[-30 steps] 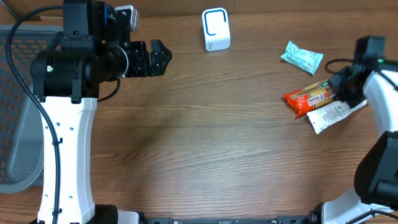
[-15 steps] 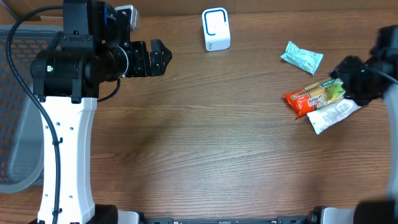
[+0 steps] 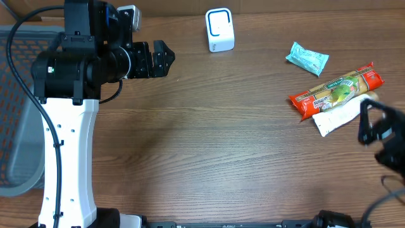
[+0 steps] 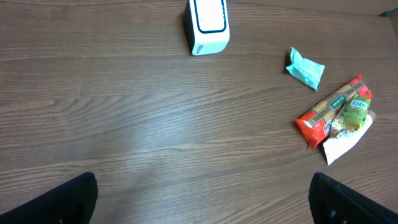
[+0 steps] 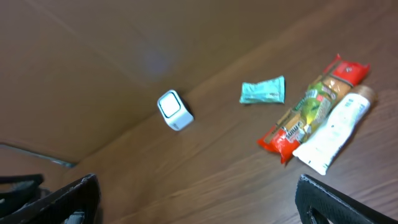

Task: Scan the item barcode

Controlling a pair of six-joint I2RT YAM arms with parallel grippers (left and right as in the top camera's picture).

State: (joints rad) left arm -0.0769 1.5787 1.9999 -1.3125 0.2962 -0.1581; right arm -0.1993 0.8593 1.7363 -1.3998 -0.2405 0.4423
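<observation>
**Operator:** Currently, what is the state of each claw?

**Technician:** Left claw (image 3: 166, 59): jaws spread wide, nothing between them. It sits in the upper left of the overhead frame, above the table (image 3: 209, 145). Right claw (image 3: 374, 132): jaws likewise parted and empty. It sits at the right edge of the overhead frame, below the items. Its wrist view shows no contact with any of them.

**Operator:** Where are the items?

**Technician:** Three lie on the table in the upper right of the overhead frame. The red snack packet (image 3: 335, 90) lies on a slant, its higher end toward the right edge. The white tube (image 3: 338, 115) lies alongside it at the same slant, touching its lower edge. The teal packet (image 3: 307, 58) lies apart from both, above them and slightly to the left.

**Operator:** And the scanner?

**Technician:** The white scanner (image 3: 219, 30), with a blue-outlined face, stands upright at top centre, well apart from all three items.

**Operator:** Anything further?

**Technician:** A grey mesh basket (image 3: 16, 126) occupies the left edge, partly hidden behind the left arm.
</observation>
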